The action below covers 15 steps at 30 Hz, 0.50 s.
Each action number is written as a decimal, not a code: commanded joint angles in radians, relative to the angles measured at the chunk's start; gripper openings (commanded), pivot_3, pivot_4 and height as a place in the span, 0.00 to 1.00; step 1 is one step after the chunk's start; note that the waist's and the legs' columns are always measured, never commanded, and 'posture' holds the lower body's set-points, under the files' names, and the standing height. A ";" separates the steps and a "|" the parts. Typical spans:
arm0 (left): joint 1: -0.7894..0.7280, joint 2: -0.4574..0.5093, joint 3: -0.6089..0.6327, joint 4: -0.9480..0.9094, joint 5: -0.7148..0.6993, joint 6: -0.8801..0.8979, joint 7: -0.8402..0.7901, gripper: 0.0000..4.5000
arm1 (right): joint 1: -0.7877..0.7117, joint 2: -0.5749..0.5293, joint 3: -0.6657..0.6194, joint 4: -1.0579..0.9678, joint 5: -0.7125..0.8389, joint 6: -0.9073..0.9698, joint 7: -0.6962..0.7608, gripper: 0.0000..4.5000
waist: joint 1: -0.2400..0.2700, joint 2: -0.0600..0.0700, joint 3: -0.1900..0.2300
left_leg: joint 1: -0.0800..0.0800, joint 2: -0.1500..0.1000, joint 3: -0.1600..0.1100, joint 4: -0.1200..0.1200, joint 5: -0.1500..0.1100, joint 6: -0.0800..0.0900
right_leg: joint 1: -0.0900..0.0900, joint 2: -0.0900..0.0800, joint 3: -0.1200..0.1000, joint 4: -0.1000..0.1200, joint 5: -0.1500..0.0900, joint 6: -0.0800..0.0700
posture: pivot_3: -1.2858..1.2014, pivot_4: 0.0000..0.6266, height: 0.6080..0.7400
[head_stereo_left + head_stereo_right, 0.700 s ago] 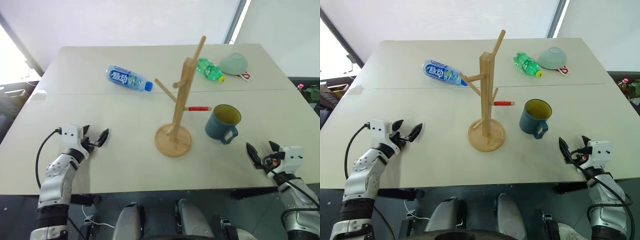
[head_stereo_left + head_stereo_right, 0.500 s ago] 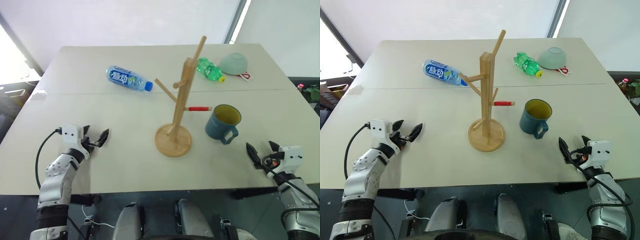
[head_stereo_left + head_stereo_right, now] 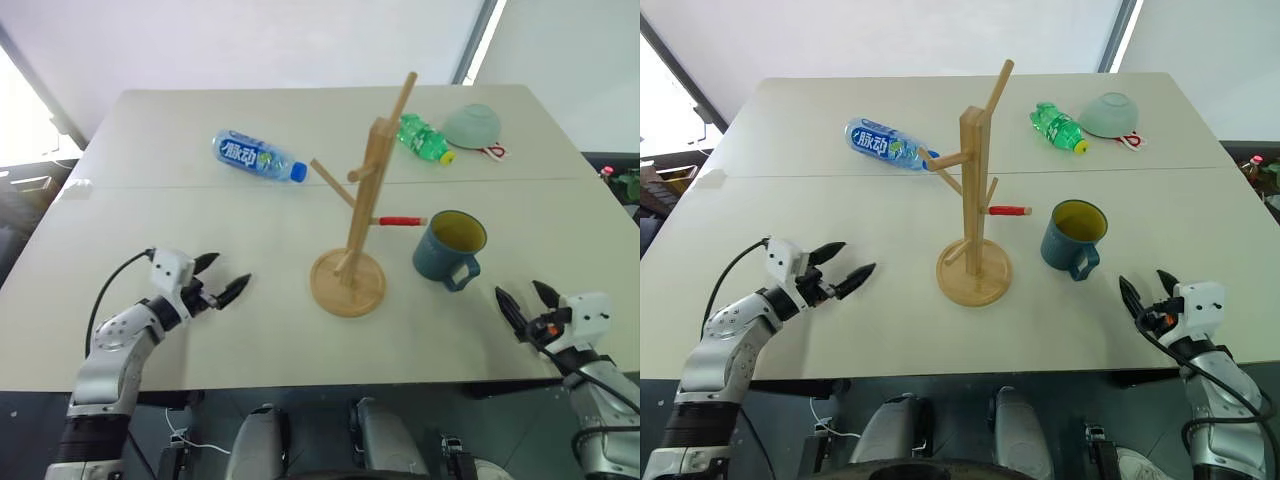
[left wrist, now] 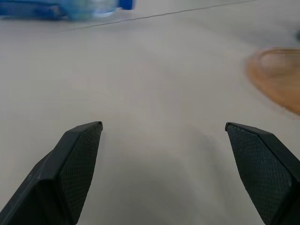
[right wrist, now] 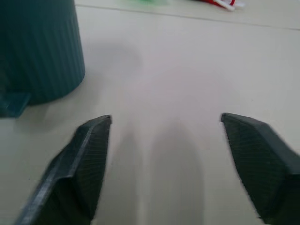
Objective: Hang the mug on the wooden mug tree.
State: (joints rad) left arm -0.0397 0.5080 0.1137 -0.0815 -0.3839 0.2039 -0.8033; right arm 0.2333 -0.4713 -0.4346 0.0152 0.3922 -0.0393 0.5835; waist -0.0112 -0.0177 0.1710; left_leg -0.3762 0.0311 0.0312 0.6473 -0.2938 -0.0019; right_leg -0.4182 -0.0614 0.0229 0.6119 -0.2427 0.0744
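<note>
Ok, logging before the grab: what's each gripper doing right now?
Left gripper: open, holding nothing.
Right gripper: open, holding nothing, short of the mug.

Pale table, 2 tops butted, seam running across far half. Clear water bottle w/ blue label + blue cap, lying on side, far left of centre, just beyond seam. Green bottle w/ yellow cap, lying on side, far right. Pale green bowl upside down just beside green bottle. Small red/white item touching bowl's near edge, can't tell what it is.
</note>
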 commanded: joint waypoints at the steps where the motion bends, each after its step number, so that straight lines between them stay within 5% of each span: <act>1: 0.017 0.035 -0.093 -0.113 -0.016 -0.040 -0.139 1.00 | 0.058 -0.005 0.014 -0.126 0.047 0.011 0.062 0.36 | 0.000 0.000 0.000 | -0.001 0.000 0.000 0.000 0.000 0.000 | -0.001 0.000 0.000 0.000 0.000 0.000 | 0.52 0.24 1.00; 4: 0.017 0.051 -0.151 -0.151 -0.017 -0.047 -0.207 1.00 | 0.108 -0.011 0.053 -0.207 0.064 0.046 0.105 0.01 | -0.001 0.001 0.000 | -0.001 0.000 0.000 0.000 0.000 0.000 | -0.001 0.000 0.000 0.000 0.000 0.000 | 0.52 0.24 1.00; 15: -0.032 0.020 -0.257 -0.206 -0.021 -0.053 -0.276 1.00 | 0.026 0.021 0.213 -0.328 -0.025 0.134 0.022 0.01 | 0.000 0.001 -0.001 | -0.001 0.000 0.001 0.002 0.000 0.000 | -0.001 0.001 0.000 0.001 0.000 0.000 | 0.52 0.24 1.00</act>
State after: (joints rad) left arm -0.0636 0.5285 -0.1456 -0.2671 -0.3867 0.1684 -1.0726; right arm 0.2748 -0.4542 -0.2199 -0.3098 0.3876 0.1026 0.6331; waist -0.0110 -0.0163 0.1701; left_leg -0.3771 0.0307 0.0318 0.6494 -0.2935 -0.0016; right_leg -0.4193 -0.0594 0.0222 0.6125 -0.2429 0.0745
